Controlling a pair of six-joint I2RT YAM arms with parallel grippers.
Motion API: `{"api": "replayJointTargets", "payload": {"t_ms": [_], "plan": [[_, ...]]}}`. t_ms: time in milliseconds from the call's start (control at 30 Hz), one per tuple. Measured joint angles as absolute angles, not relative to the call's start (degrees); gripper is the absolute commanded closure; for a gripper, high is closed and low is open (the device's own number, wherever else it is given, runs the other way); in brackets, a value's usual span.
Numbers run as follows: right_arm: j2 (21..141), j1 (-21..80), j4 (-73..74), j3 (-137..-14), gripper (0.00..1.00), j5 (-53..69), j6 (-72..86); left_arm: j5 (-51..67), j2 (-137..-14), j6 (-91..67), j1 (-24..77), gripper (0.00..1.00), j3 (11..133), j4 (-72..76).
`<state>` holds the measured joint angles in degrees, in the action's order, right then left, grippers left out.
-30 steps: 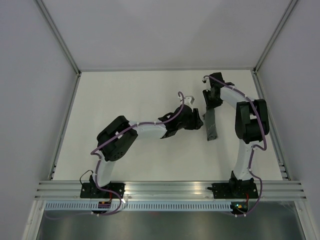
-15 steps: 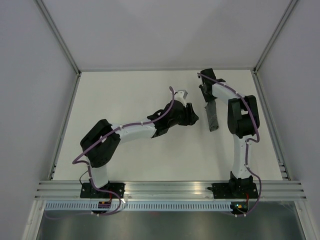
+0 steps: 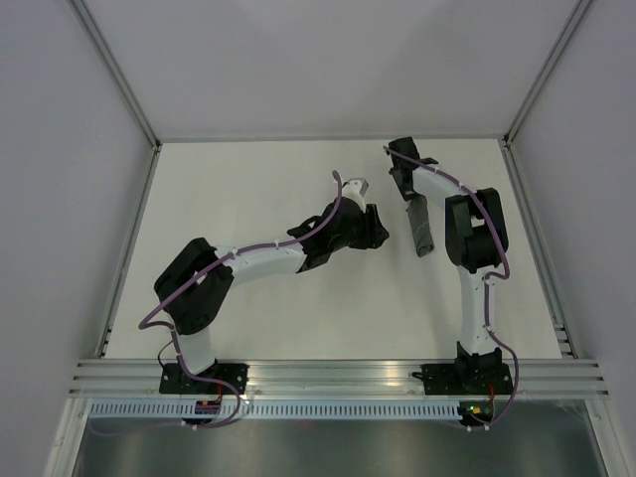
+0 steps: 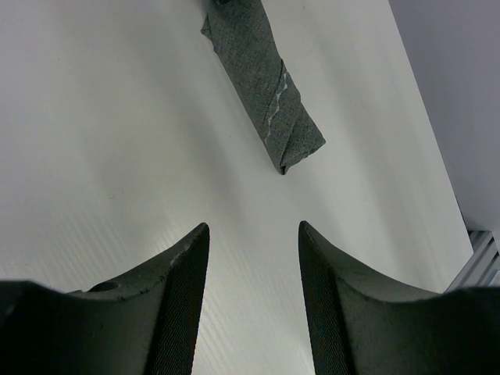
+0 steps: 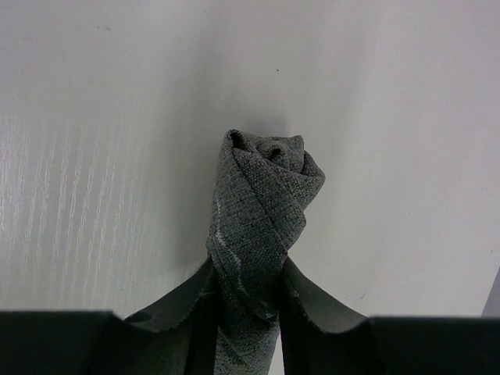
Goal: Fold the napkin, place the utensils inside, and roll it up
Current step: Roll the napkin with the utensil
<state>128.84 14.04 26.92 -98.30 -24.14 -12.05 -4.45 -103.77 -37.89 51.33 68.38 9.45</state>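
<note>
The napkin [image 3: 421, 227] is a tight dark grey roll lying on the table at the right. In the right wrist view its rolled end [image 5: 262, 211] points away from the camera. My right gripper [image 3: 408, 192] [image 5: 248, 266] is shut on the far end of the roll, a finger pressing each side. The left gripper [image 3: 378, 231] [image 4: 254, 226] hovers open just left of the roll, nothing between its fingers. From the left wrist, the napkin [image 4: 262, 82] lies ahead with a pale stitched line across it. The utensils are hidden.
The white table [image 3: 248, 189] is bounded by grey walls with metal frame posts at the back corners. An aluminium rail [image 3: 338, 376] carrying both arm bases runs along the near edge.
The right arm has shifted the rolled napkin a little toward the back of the table. The left arm has stretched out, its gripper moving slightly left and back, away from the roll.
</note>
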Motion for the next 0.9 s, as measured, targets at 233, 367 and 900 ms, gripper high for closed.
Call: {"api": "replayJointTargets", "payload": {"t_ms": [233, 367, 900], "plan": [[129.4, 14.0, 27.0, -99.2, 0.45, -23.5, -11.4, -4.3, -103.8, -37.9, 51.0, 0.45, 68.4, 9.4], [129.4, 14.0, 27.4, -99.5, 0.43, -22.7, -10.9, -4.0, -103.8, -37.9, 51.0, 0.45, 68.4, 9.3], [129.3, 13.6, 30.0, -101.1, 0.3, -16.7, -8.5, -2.4, -103.8, -37.9, 50.8, 0.45, 68.4, 9.4]]}}
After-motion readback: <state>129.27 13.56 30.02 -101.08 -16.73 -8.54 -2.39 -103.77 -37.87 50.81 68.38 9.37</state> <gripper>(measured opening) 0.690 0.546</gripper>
